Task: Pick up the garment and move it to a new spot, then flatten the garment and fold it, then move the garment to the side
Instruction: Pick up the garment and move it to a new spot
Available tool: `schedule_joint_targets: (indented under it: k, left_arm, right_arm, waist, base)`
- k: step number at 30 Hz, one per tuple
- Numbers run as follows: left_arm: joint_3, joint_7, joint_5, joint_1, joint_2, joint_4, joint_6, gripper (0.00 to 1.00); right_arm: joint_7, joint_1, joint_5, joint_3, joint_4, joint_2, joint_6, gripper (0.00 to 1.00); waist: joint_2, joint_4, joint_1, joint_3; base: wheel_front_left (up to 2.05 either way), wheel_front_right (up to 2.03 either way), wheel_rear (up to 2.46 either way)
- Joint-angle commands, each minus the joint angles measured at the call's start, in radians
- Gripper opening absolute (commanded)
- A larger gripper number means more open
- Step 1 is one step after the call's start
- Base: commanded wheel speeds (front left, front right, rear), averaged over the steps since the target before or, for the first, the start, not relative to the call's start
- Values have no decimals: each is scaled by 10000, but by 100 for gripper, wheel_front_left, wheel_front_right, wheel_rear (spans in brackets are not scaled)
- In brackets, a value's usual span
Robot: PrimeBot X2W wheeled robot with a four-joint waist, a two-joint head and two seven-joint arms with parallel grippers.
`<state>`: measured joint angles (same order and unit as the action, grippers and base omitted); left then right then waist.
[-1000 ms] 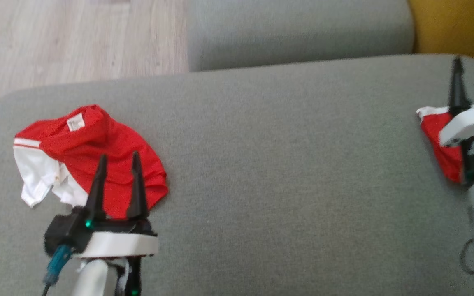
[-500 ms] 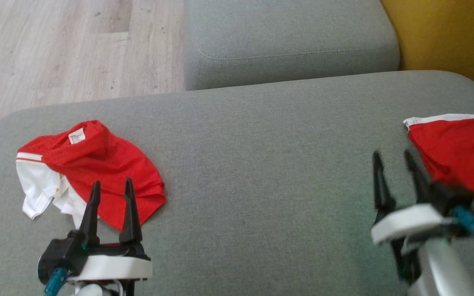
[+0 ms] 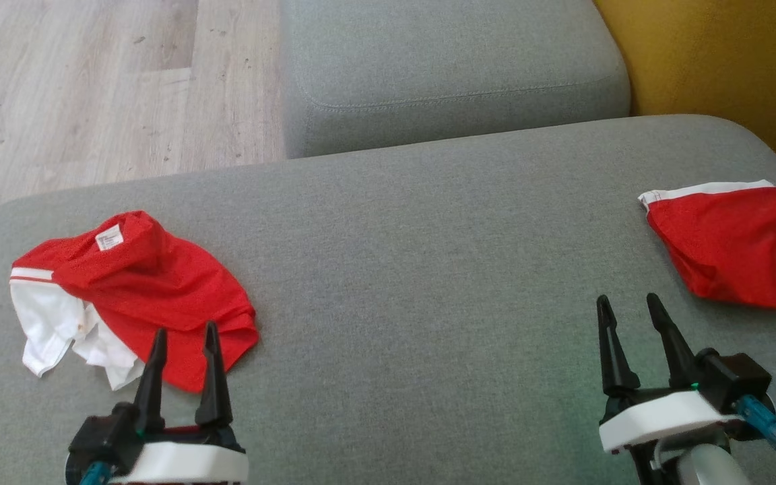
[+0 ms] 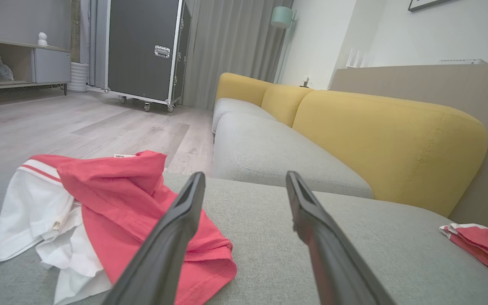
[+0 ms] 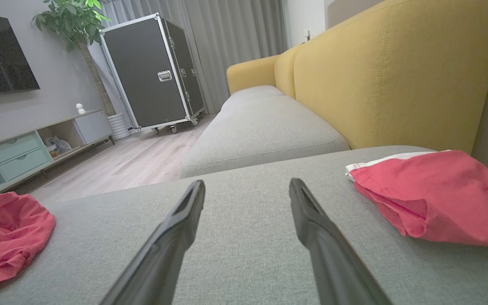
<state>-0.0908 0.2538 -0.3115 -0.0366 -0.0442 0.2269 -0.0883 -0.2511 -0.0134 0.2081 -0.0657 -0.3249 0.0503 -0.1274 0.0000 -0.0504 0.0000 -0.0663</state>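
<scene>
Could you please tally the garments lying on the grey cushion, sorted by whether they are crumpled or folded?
Crumpled red-and-white garment: 1
Folded red garment, white-trimmed: 1
Total: 2

You face a grey sofa [image 3: 428,236] with a yellow backrest [image 3: 711,60]. A black case [image 5: 155,72] stands on the wooden floor [image 3: 91,87].

The garment [image 3: 159,289] is red and white, the seat [image 3: 428,269] grey.
</scene>
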Motion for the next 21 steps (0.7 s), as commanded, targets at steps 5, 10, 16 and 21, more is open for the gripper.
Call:
schedule_joint_targets:
  k: [5,10,16,21]
  left_arm:
    - [393,80,-70,387,-60,-278,-11,100]
    - [327,80,-40,398,-60,-251,-46,100]
    - [305,80,-4,453,-60,-230,-59,100]
    - [308,80,9,493,-60,-183,-57,100]
  right_arm:
    - [-106,-482,6,-315,363,0,-33,100]
    - [-106,-467,215,-231,324,0,-33,100]
    - [-106,-440,320,-190,320,0,-33,100]
    - [-106,-449,330,-140,383,0,-33,100]
  waist:
    - [0,3,0,6]
    - [0,42,0,21]
    - [0,126,0,50]
    - [0,324,0,40]
  base:
    - [0,0,0]
    - [0,0,0]
    - [0,0,0]
    - [0,0,0]
